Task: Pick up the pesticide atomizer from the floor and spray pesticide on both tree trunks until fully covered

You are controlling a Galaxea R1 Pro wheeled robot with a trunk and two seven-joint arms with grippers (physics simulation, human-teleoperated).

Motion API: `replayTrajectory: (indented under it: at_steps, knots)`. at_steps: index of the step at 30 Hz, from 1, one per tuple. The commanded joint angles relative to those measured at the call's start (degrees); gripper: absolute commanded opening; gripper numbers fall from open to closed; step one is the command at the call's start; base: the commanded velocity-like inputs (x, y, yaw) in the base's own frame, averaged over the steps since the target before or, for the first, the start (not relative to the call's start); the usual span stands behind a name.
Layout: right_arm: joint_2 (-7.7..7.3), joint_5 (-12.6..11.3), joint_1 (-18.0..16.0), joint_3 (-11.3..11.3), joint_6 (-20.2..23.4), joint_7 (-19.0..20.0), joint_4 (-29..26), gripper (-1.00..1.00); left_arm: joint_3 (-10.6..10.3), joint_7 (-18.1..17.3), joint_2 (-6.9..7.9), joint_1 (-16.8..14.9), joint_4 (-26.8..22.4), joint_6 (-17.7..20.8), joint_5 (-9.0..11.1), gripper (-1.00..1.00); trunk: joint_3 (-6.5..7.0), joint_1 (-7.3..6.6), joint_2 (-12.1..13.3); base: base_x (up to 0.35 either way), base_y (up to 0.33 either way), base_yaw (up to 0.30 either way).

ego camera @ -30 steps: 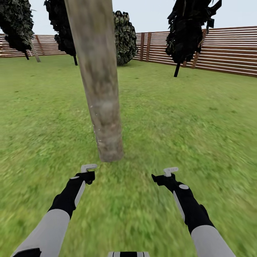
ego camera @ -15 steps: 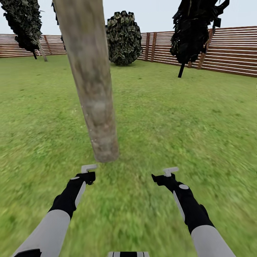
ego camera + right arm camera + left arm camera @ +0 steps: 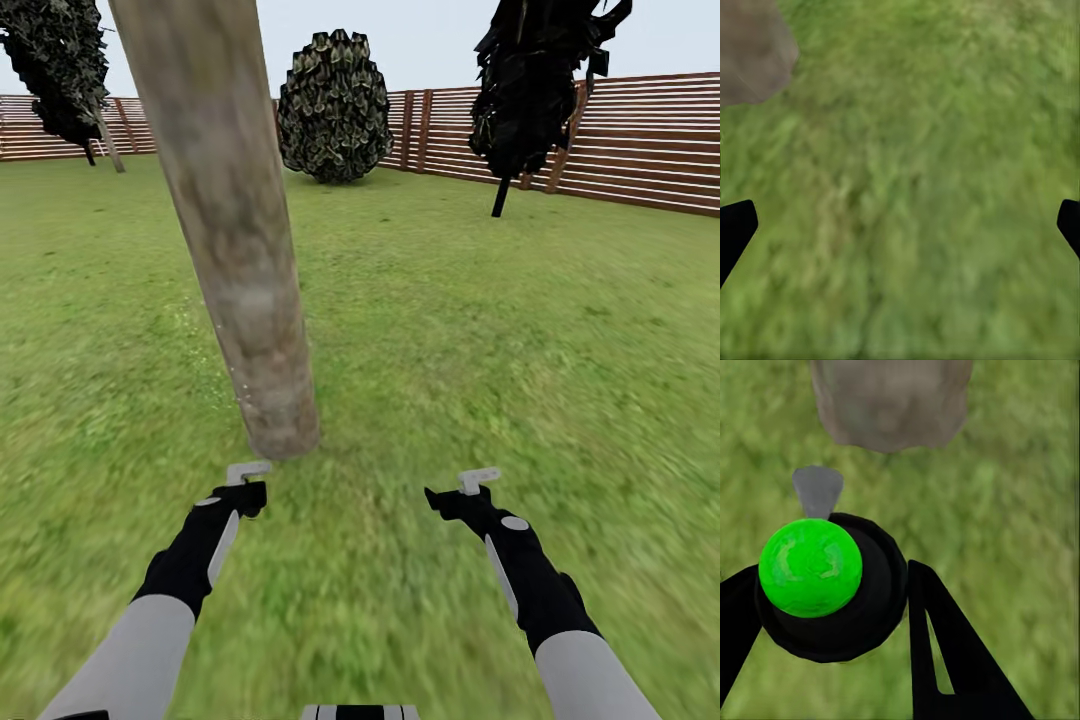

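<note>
Lawn (image 3: 520,330): one flat green stretch, ringed by one brown slat fence (image 3: 640,140).
Trunk (image 3: 225,230): one thick mottled grey-brown column, leaning, base just ahead of the left gripper; sits further left in the head view than a second ago, with the far shrub sliding too, so camera movement, not the tree's. Judged: base repositioning around the trunk for spraying.
Background plants: one rounded shrub (image 3: 333,105); two dark trees, one left (image 3: 60,70), one right (image 3: 535,85).
Arms: two, both low over the grass.
Right gripper (image 3: 478,482): fingers spread wide, nothing between them.
Left gripper (image 3: 246,472): closed around the pesticide atomizer (image 3: 832,585), green dot up, nozzle toward the trunk base.
Pesticide: faint white specks near the trunk's foot, too fine to confirm.
</note>
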Motion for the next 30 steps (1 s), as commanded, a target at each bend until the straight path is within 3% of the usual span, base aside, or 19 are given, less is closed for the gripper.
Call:
replayTrajectory:
  at_steps: [1, 10, 13, 15, 19, 23, 26, 30]
  knots:
    - [0.0, 0.0, 0.0, 0.0, 0.02, 0.0, 0.01, 1.0, -0.03, 0.11, -0.01, 0.0, -0.23, 0.05, -0.09, -1.0, 0.0, 0.0, 0.0, 0.0, 0.0, 0.171]
    - [0.0, 0.01, 0.0, 0.0, 0.0, 0.0, -0.08, 1.0, -0.07, 0.54, -0.33, -0.86, -0.47, 0.85, -0.32, -1.0, 0.0, 0.0, 0.0, -0.14, -0.076, 0.162]
    - [0.0, 0.02, 0.0, 0.0, 0.0, 0.0, -0.08, 1.0, -0.23, 0.58, -1.49, -2.11, -0.41, 1.55, -0.42, -1.0, 0.0, 0.0, 0.0, -0.014, -0.009, 0.004]
    - [0.0, 0.02, 0.0, 0.0, 0.0, 0.0, -0.08, 1.0, -0.53, 1.04, -2.63, -4.95, -0.37, 6.11, -0.43, -1.0, 0.0, 0.0, 0.0, -0.002, -0.001, 0.001]
    - [0.0, 0.01, 0.0, 0.0, 0.03, -0.01, -0.14, 1.0, -1.46, 1.42, -3.35, -9.28, 0.01, 8.68, -0.22, -1.0, 0.0, 0.0, 0.0, 0.0, 0.0, 0.0]
    - [0.0, 0.01, 0.0, -0.07, 0.01, -0.02, -0.16, 1.0, -1.55, 2.48, -3.24, -12.29, 0.08, 11.36, -0.13, -1.0, 0.0, 0.0, 0.0, 0.0, 0.0, 0.0]
    - [0.0, 0.0, 0.0, -0.09, 0.0, -0.01, -0.16, 1.0, -1.56, 2.76, -3.41, -17.08, -0.34, 18.1, -0.05, -1.0, 0.0, 0.0, 0.0, 0.0, 0.0, 0.0]
    - [0.0, -0.01, 0.0, -0.09, 0.03, -0.01, -0.39, 1.0, -1.48, 2.81, -3.76, -21.46, -0.3, 20.96, 0.07, -1.0, 0.0, 0.0, 0.0, 0.0, 0.0, 0.0]
